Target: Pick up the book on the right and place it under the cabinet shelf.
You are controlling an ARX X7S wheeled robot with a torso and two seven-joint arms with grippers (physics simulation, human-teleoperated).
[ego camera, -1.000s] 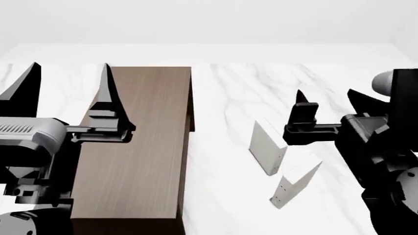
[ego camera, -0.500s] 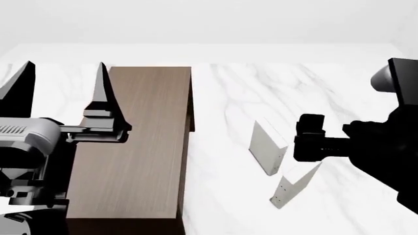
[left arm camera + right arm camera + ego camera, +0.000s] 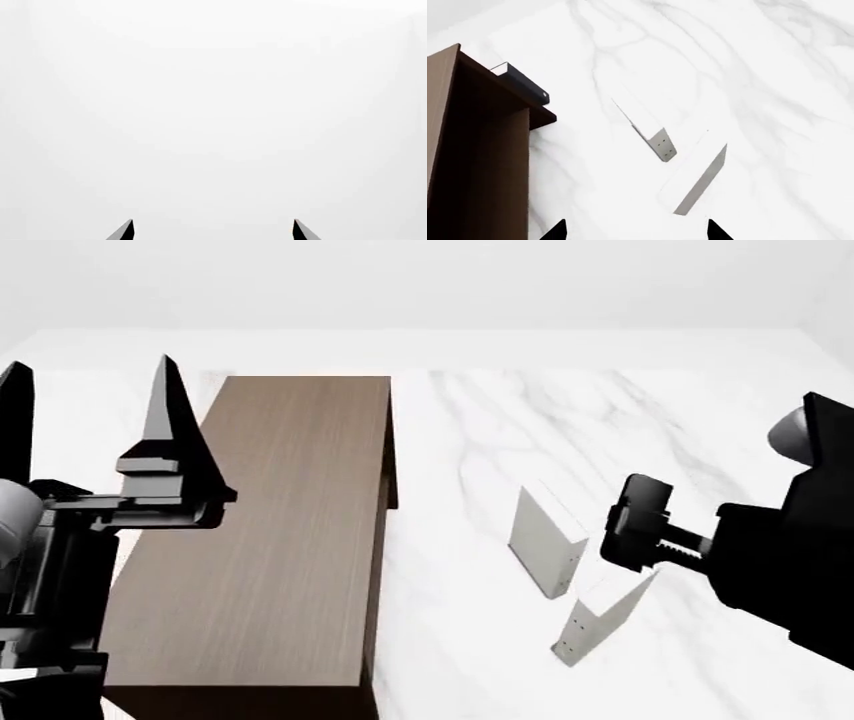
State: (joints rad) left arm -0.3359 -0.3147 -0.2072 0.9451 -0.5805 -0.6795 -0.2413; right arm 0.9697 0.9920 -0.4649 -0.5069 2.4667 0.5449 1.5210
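Note:
The thin white book (image 3: pixel 603 612) with tiny dark marks on its spine stands on edge on the marble table, right of the dark brown cabinet shelf (image 3: pixel 274 540). In the right wrist view the book (image 3: pixel 647 127) lies ahead of the fingertips, and the cabinet shelf (image 3: pixel 474 165) is to one side. My right gripper (image 3: pixel 638 525) is open and empty. It hovers just above and behind the two books; in the right wrist view (image 3: pixel 635 232) its tips are apart. My left gripper (image 3: pixel 91 405) is open, empty and raised at the cabinet's left; in the left wrist view (image 3: pixel 212 231) it faces blank white.
A thicker greyish-white unmarked book (image 3: pixel 545 540) stands beside the thin one, nearer to me, and also shows in the right wrist view (image 3: pixel 697 177). The white marble table (image 3: pixel 534 430) stretches behind and right of the books. A grey bar (image 3: pixel 520 81) shows past the cabinet's top.
My right gripper has swung from pointing up to pointing down toward the books and dropped lower. My left gripper has shifted left and a little higher. The books and cabinet have not moved.

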